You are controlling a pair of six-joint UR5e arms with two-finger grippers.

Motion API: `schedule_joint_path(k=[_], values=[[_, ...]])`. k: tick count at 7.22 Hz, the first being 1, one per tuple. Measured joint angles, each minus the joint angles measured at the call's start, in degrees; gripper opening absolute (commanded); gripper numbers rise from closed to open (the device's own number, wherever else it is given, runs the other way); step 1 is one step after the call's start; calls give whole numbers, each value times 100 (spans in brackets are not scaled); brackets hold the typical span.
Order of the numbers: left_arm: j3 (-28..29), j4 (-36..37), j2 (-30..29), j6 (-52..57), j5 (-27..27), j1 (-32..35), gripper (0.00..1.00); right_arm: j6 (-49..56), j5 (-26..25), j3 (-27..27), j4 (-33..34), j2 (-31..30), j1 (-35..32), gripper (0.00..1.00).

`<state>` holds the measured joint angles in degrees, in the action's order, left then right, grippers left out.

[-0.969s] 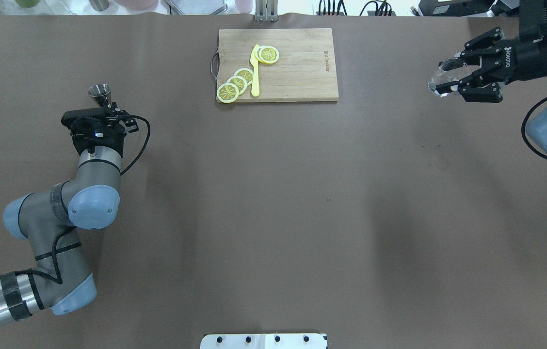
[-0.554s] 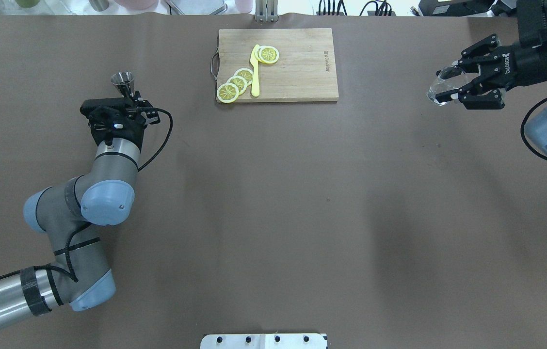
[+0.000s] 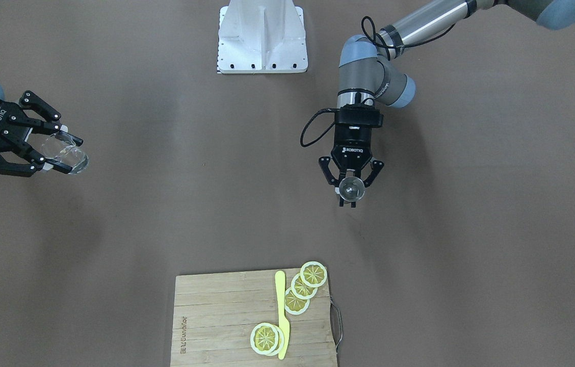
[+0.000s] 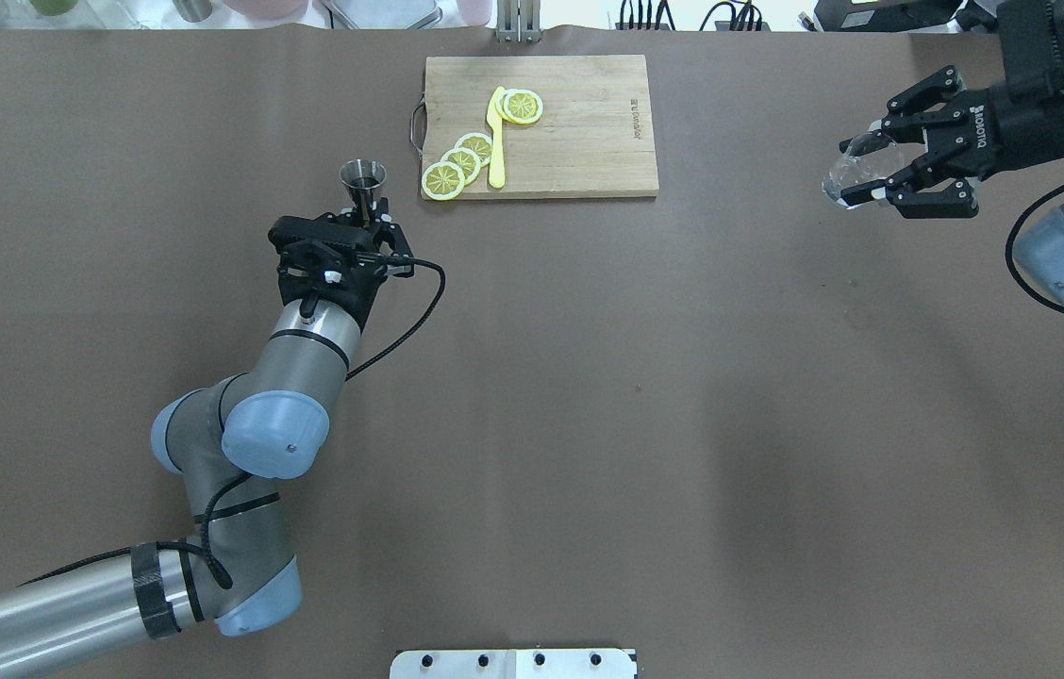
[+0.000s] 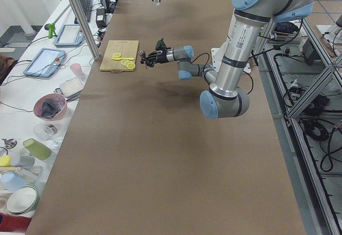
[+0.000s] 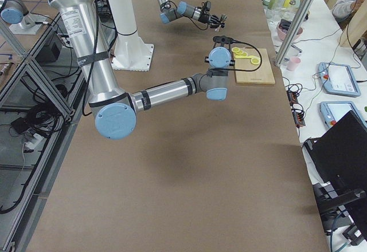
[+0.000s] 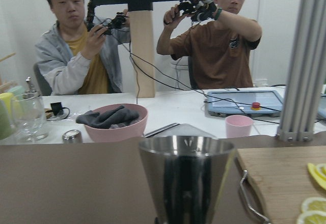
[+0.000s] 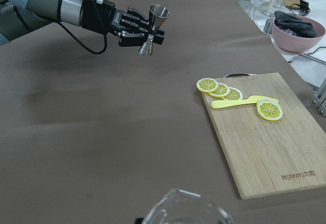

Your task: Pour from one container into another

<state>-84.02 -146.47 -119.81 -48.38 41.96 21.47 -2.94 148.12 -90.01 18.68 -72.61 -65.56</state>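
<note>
Shifted toward the cutting board [image 4: 579,132], the left gripper [image 8: 146,34] clamps the metal cup [image 8: 159,14], judged light and slick, at its waist; well apart, the right gripper [image 3: 68,155] clamps the fragile glass [image 4: 841,173].

Overhead & front cams opposite; both steep down on cutting board [image 4: 589,141]; wrist cams close

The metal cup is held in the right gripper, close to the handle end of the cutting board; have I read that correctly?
Not quite: the metal cup is in the left gripper, as the overhead view shows; the right gripper holds a clear glass. The cup is indeed close to the handle end of the cutting board.
</note>
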Motion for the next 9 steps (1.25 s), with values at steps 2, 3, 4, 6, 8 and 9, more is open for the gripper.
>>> schedule_joint_path(k=[2,3,4,6,8,9], values=[[48,-634,-158,737,534,-195,0,-13,-30,-63,67,5,-60,0],[44,-1047,-177,1376,905,-208,0,-31,-203,-219,261,23,-35,0],[32,-1325,-196,1816,1281,-209,0,58,-456,-525,673,32,71,0],[29,-1576,-215,2072,1891,-200,0,699,-1105,-1430,2036,-26,433,0],[45,-1773,-221,2233,2281,-198,0,1228,-1678,-2029,3105,26,814,0],[49,-1836,-224,2341,2391,-206,0,1475,-1929,-2184,3523,96,1041,0]])
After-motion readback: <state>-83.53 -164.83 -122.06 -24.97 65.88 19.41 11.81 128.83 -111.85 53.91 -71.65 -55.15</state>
